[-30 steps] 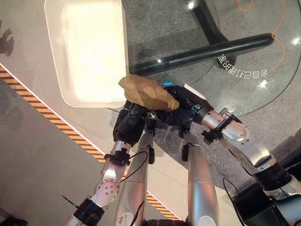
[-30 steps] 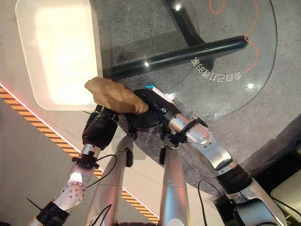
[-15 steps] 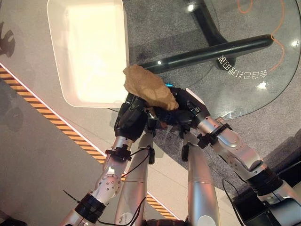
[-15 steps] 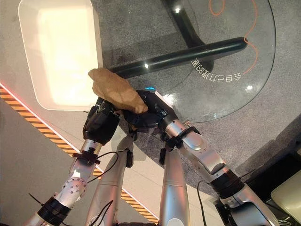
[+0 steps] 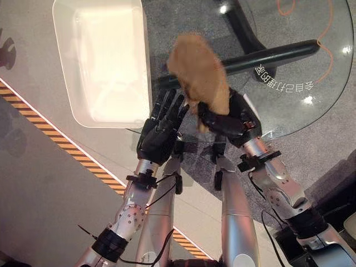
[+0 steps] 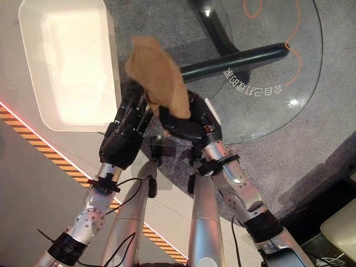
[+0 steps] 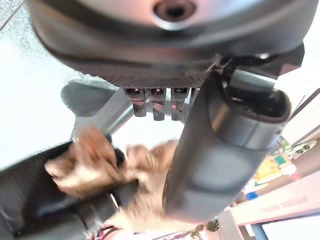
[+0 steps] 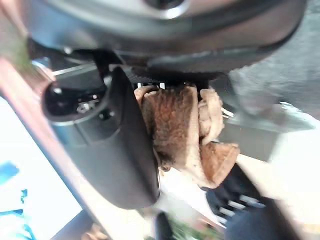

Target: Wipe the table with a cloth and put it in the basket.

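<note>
The brown cloth (image 5: 198, 73) stands bunched above the near edge of the round glass table (image 5: 311, 67). My right hand (image 5: 229, 118) is shut on its lower end; in the right wrist view the cloth (image 8: 176, 124) sits pinched beside the thumb (image 8: 125, 150). Just left of the cloth, my left hand (image 5: 160, 127) has its fingers straight and spread and holds nothing. In the left wrist view the cloth (image 7: 92, 162) shows past the thumb (image 7: 220, 150). The white basket (image 5: 103, 61) lies to the left of the table, close to both hands.
A dark table base bar (image 5: 278, 54) shows through the glass. An orange cord (image 5: 328, 50) curves under the table's far right. An orange-and-black floor stripe (image 5: 55, 139) runs diagonally at the left, below the basket.
My right hand has raised the cloth up and forward over the table edge. The left hand's fingers are still spread and no longer touch the cloth.
</note>
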Controlling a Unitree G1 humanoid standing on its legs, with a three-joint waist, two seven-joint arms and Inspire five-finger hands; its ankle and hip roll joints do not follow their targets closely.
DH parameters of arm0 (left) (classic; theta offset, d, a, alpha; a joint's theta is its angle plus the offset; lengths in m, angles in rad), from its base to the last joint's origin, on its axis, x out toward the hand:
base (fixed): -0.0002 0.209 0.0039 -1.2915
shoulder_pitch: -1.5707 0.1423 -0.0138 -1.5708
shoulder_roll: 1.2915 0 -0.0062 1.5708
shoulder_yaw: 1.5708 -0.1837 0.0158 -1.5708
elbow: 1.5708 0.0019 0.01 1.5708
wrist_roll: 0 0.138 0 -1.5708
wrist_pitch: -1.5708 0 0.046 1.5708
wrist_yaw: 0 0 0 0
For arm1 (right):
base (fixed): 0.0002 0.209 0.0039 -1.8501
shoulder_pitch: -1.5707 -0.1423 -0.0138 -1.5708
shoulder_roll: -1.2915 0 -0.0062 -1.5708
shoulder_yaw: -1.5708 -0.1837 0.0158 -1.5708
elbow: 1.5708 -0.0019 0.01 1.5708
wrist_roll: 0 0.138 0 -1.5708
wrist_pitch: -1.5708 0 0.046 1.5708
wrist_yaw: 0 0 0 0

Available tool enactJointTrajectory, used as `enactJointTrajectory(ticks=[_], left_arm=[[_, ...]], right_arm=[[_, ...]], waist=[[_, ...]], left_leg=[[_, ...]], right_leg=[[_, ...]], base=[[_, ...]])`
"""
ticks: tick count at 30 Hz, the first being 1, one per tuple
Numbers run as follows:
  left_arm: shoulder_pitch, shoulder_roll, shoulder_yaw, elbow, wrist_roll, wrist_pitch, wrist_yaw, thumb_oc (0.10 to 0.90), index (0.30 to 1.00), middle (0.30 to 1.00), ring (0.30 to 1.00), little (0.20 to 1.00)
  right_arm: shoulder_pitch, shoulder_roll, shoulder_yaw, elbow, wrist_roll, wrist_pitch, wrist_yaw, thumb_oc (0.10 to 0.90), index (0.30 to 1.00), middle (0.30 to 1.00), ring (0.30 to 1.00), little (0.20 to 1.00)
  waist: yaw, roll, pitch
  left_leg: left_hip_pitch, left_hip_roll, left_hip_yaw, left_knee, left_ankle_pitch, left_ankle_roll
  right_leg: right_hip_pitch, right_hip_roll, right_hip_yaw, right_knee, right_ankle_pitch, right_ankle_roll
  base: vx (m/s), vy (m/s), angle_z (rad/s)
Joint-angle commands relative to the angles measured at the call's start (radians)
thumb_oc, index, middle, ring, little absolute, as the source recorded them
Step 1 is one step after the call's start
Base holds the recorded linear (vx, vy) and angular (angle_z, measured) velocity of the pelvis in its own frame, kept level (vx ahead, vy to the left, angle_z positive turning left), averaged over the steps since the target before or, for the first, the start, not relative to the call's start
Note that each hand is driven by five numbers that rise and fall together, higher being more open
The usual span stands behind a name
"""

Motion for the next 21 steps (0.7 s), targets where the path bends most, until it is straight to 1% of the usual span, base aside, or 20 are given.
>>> enactJointTrajectory(ticks=[1, 6, 11, 17, 21], left_arm=[[0.034, -0.035, 0.026, -0.163, 0.079, -0.007, -0.082, 0.800, 0.900, 0.900, 0.900, 0.900], [0.041, -0.040, 0.038, -0.164, 0.090, 0.000, -0.098, 0.800, 0.900, 0.900, 0.900, 0.900], [0.040, -0.036, 0.043, -0.182, 0.118, 0.003, -0.124, 0.800, 0.900, 0.900, 0.900, 0.900], [0.031, -0.029, 0.049, -0.186, 0.129, 0.006, -0.149, 0.800, 0.900, 0.900, 0.900, 0.900], [0.019, -0.019, 0.047, -0.193, 0.138, 0.007, -0.155, 0.800, 0.900, 0.900, 0.900, 0.900]], right_arm=[[-0.017, 0.038, -0.054, -0.271, 0.009, -0.173, 0.035, 0.100, 0.300, 0.300, 0.300, 0.200], [-0.005, 0.051, -0.069, -0.280, -0.001, -0.175, 0.035, 0.100, 0.300, 0.300, 0.300, 0.200], [0.003, 0.040, -0.060, -0.291, -0.021, -0.136, 0.043, 0.100, 0.300, 0.300, 0.300, 0.200], [0.003, 0.032, -0.051, -0.278, -0.022, -0.122, 0.064, 0.100, 0.300, 0.300, 0.300, 0.200], [-0.009, 0.015, -0.037, -0.282, -0.041, -0.084, 0.076, 0.100, 0.300, 0.300, 0.300, 0.200]], waist=[[0.006, 0.002, -0.027], [0.004, 0.002, -0.027], [0.004, 0.004, -0.027], [0.005, 0.004, -0.027], [0.005, 0.003, -0.027]], left_leg=[[0.033, -0.047, 0.014, 0.034, -0.095, 0.020], [0.032, -0.047, 0.017, 0.033, -0.094, 0.020], [0.028, -0.045, 0.020, 0.031, -0.091, 0.019], [0.029, -0.045, 0.018, 0.026, -0.088, 0.019], [0.026, -0.045, 0.014, 0.027, -0.085, 0.018]], right_leg=[[0.029, 0.077, 0.012, -0.085, 0.057, 0.024], [0.026, 0.079, 0.014, -0.086, 0.057, 0.023], [0.021, 0.078, 0.016, -0.085, 0.057, 0.023], [0.022, 0.078, 0.015, -0.088, 0.058, 0.024], [0.019, 0.079, 0.016, -0.086, 0.059, 0.025]], base=[[0.01, 0.011, -0.05], [0.00, 0.001, -0.06], [0.00, 0.000, 0.00], [0.00, 0.000, 0.00], [0.00, 0.000, 0.00]])
